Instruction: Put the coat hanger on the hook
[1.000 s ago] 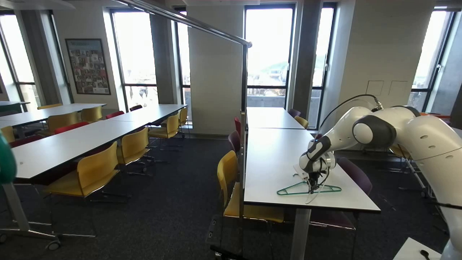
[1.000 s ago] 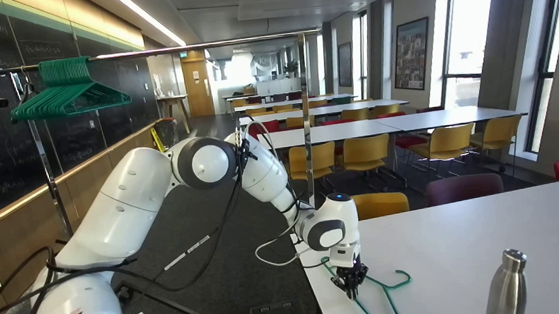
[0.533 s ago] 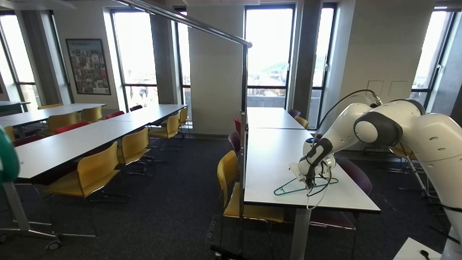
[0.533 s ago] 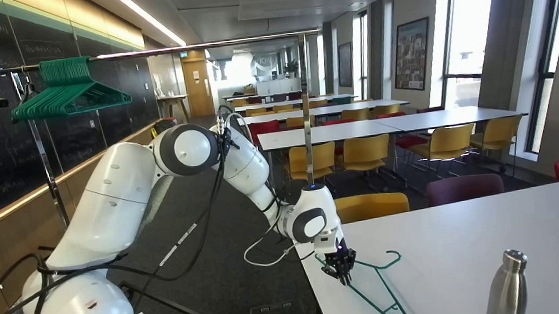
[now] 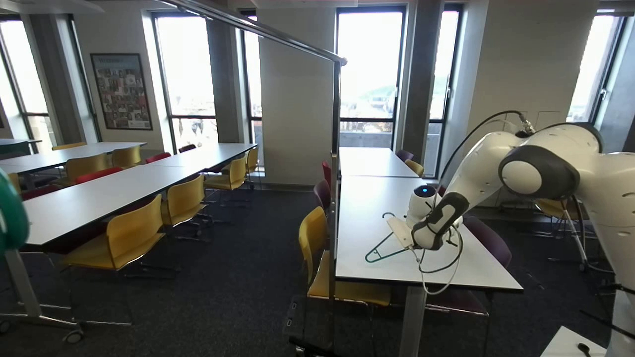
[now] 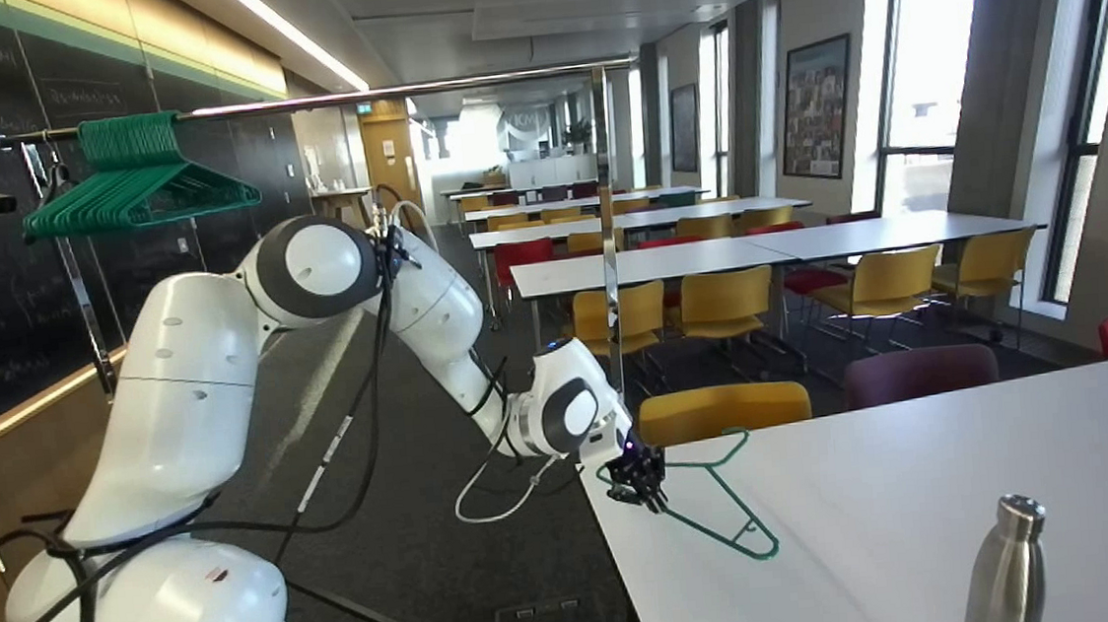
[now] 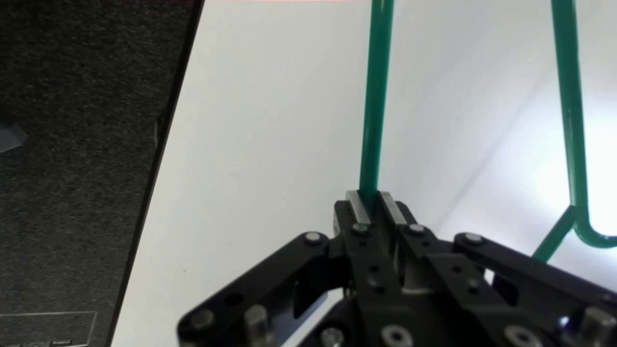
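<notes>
the slim green triangular coat hanger (image 7: 375,106), apparently plastic, is gripped by its long bottom bar: the bar is clamped between the fingertips of the black gripper (image 7: 370,205). the hanger is held tilted over the white counter (image 6: 875,493), close to the left edge in an exterior view, with its curved top pointing far and right of the gripper; whether any corner is touching the counter cannot be told. the long slender grey metal rail (image 6: 418,88), taken to be the hook, is not yet reached; a bunch of green hangers (image 6: 128,176) is hung near its left end. the hanger is judged light, stiff and smooth, not fragile. the bottom bar is judged a sensible place to be held, as the curved top is left free, though in so narrow a bite the round bar could be rolled if the rail is bumped.
</notes>
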Robot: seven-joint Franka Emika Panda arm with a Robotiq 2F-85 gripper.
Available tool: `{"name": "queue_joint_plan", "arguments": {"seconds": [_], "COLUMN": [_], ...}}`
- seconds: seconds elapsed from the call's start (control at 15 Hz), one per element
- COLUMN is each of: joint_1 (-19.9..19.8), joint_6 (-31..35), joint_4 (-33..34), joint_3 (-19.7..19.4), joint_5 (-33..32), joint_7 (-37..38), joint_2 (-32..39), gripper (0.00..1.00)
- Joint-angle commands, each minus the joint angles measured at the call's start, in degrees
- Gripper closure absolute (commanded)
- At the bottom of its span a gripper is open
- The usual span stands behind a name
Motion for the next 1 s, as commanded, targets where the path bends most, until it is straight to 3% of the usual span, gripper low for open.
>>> {"name": "queue_joint_plan", "arguments": {"seconds": [0.0,0.4,0.93], "joint_1": [11.3,32.8,58.5], "joint_6": [5.0,9.4,10.7], "joint_4": [-7.1,-11.0,-16.1], "joint_3": [-10.6,-31.9,-56.3], "joint_5": [-6.4,-12.4,-10.6], "joint_7": [4.9,11.6,11.9], "joint_2": [-6.9,-7.7,-5.7], "gripper": [0.98,0.98,0.98]}}
